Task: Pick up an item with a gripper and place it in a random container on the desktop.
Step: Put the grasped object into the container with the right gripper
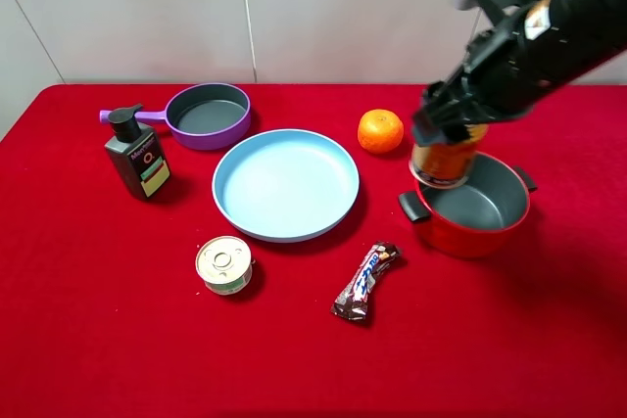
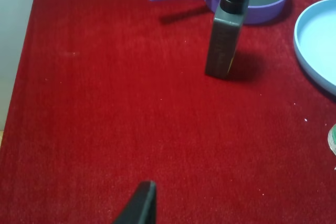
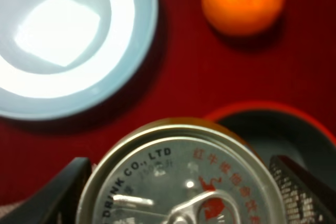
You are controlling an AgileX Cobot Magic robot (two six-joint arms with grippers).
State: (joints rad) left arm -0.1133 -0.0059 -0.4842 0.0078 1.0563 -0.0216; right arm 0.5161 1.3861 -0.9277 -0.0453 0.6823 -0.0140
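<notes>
My right gripper (image 1: 446,136) is shut on the golden-amber drink can (image 1: 446,161) and holds it upright just above the left rim of the red pot (image 1: 498,230). In the right wrist view the can's silver pull-tab top (image 3: 184,182) fills the lower middle between the two dark fingers (image 3: 58,192), with the pot's rim (image 3: 252,109) behind it. Of my left gripper only one dark fingertip (image 2: 142,203) shows in the left wrist view, over bare red cloth. It is out of the exterior high view.
A light blue plate (image 1: 285,183) lies in the middle. A purple long-handled pan (image 1: 206,115) and a dark pump bottle (image 1: 137,156) stand at the back left. An orange (image 1: 380,130), a short green-label tin (image 1: 224,264) and a chocolate bar (image 1: 365,282) lie around the plate.
</notes>
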